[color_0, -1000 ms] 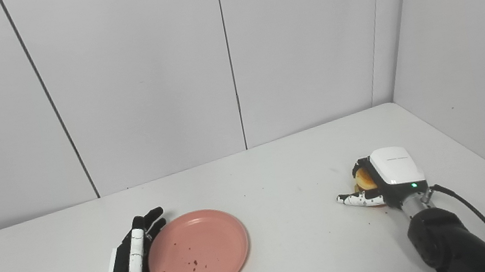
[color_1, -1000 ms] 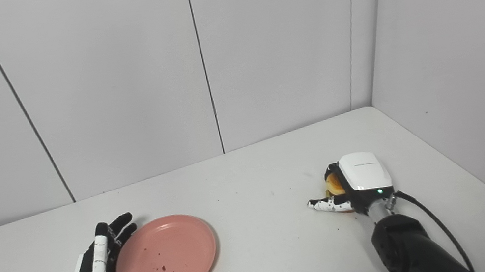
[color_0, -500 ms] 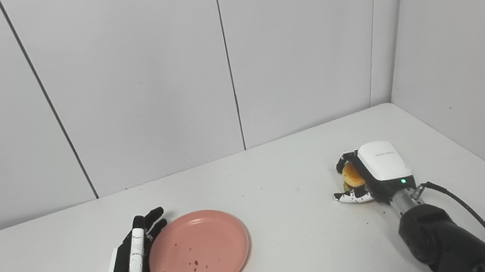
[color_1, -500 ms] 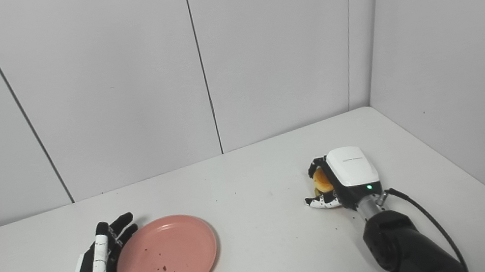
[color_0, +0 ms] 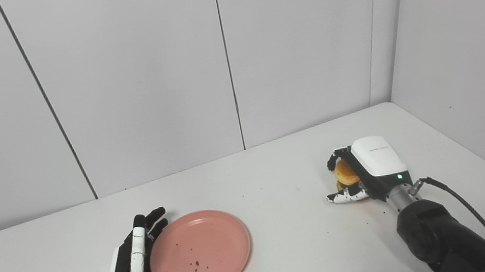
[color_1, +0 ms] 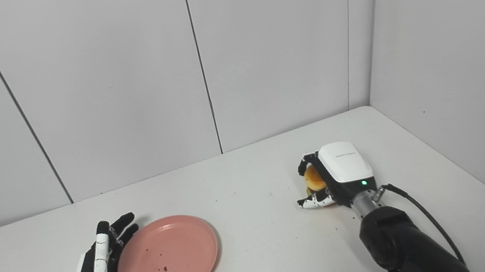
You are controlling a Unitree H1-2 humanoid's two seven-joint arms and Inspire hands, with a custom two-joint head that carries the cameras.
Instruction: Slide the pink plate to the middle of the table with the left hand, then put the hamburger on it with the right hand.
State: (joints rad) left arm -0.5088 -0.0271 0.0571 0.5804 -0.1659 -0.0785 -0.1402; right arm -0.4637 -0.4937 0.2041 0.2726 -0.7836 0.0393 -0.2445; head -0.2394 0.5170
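The pink plate (color_0: 199,252) lies flat on the white table (color_0: 277,164), left of its middle, with dark crumbs on it. My left hand (color_0: 135,259) rests open, on edge, against the plate's left rim, fingers stretched out. Over on the right, my right hand (color_0: 366,172) is shut on the hamburger (color_0: 345,173), whose orange bun shows between fingers and thumb. The hamburger is held a little above the table, well to the right of the plate. Its lower part is hidden by the hand.
White wall panels close off the table at the back and along the right side, meeting at the far right corner (color_0: 386,103). A black cable (color_0: 464,204) trails from my right wrist. Bare table lies between plate and right hand.
My right hand has closed on the hamburger, lifted it off the table and carried it slightly left. The plate and my left hand have stayed where they were.
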